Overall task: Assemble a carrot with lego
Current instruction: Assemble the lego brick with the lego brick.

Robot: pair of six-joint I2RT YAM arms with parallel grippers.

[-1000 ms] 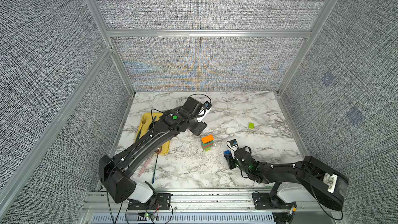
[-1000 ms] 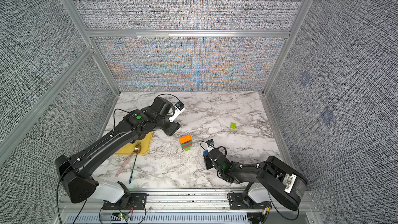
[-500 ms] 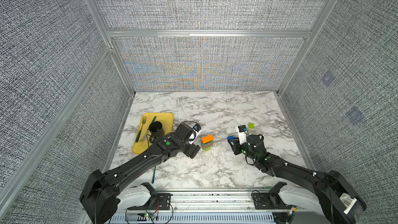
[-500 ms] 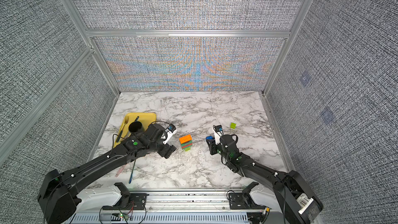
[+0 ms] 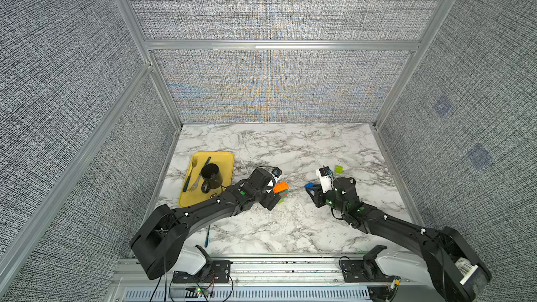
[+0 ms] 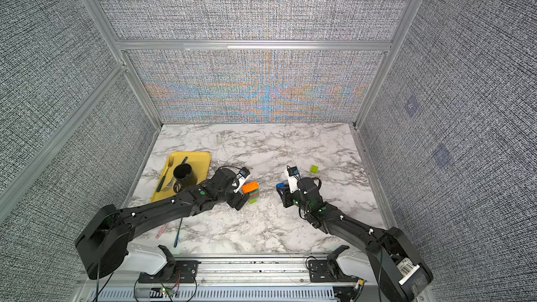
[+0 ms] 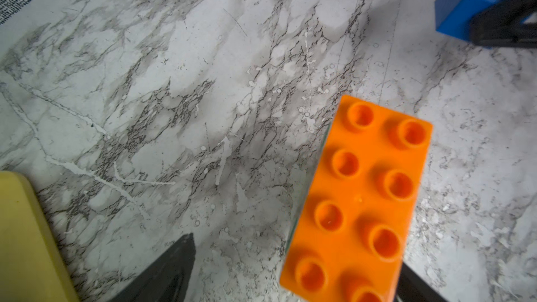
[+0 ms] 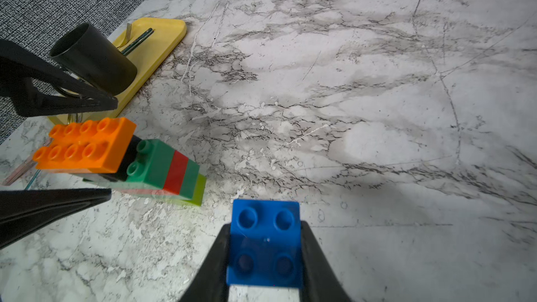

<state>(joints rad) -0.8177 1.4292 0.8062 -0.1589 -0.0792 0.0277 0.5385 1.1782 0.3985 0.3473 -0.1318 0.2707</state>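
Observation:
The carrot (image 5: pixel 281 190) stands near the table's middle: lime at the bottom, then dark green, red, dark green, and a long orange brick (image 7: pixel 360 199) on top, with a dark piece under it. In both top views my left gripper (image 5: pixel 274 193) (image 6: pixel 243 194) is open and straddles the carrot; its fingers (image 8: pixel 72 97) lie apart from the bricks on either side. Right of the carrot, my right gripper (image 8: pixel 264 252) is shut on a small blue brick (image 8: pixel 266 228) (image 5: pixel 309 185), well above the table. A loose lime brick (image 5: pixel 338 169) lies behind the right wrist.
A yellow tray (image 5: pixel 225 156) at the left holds a black mug (image 5: pixel 211 174) and forks. A blue-handled utensil (image 5: pixel 207 235) and a pink one (image 6: pixel 161 230) lie near the front left. Grey walls close in the marble table.
The left arm came down to the carrot and its jaws widened around it. The right arm carried the blue brick from the front toward the carrot.

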